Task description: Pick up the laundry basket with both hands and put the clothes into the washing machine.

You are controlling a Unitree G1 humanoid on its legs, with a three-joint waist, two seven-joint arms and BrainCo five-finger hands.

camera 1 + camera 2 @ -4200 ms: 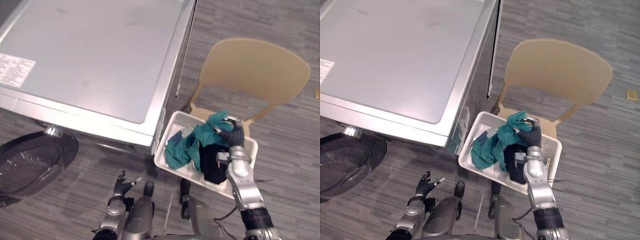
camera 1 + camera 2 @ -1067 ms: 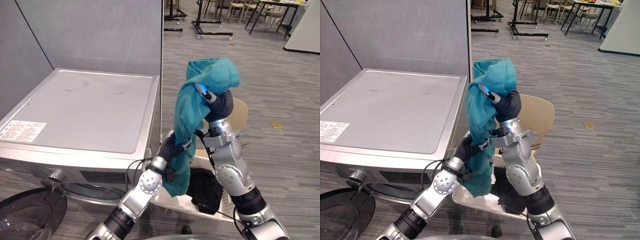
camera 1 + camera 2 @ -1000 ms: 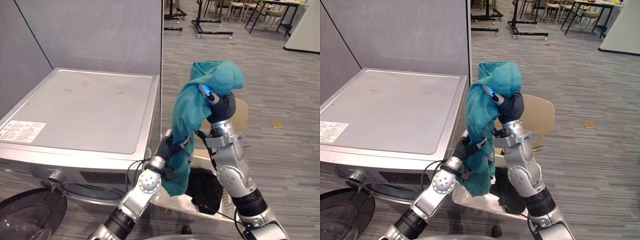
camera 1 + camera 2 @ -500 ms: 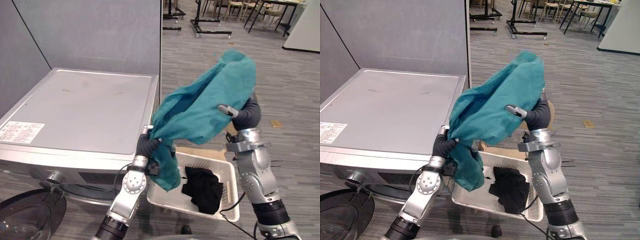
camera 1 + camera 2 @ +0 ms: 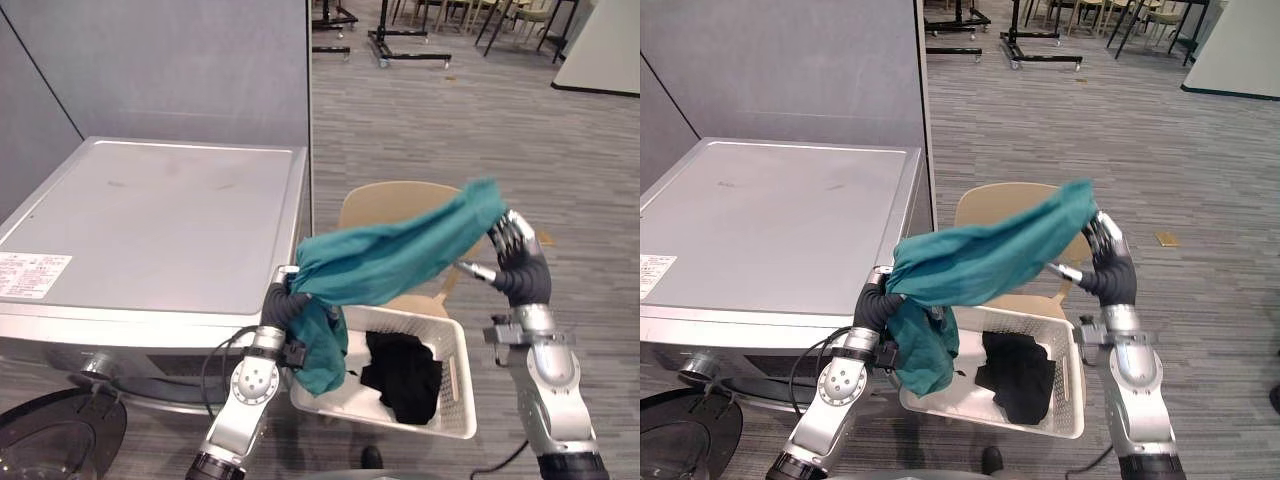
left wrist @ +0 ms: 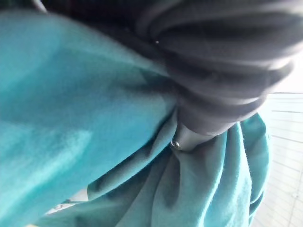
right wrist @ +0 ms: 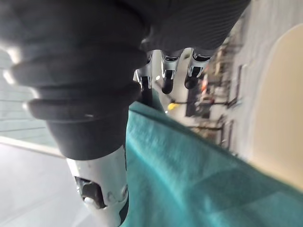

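Teal garment (image 5: 392,262), spanning left hand (image 5: 283,304) to right hand (image 5: 518,258), above basket (image 5: 461,396)

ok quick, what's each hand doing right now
Left hand: closed, fingers buried in the teal cloth garment.
Right hand: open, straight fingers letting go of the garment's other end.

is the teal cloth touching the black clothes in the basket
Apart. The left eye view shows bare white basket between the hanging end of the teal cloth and the black clothes.
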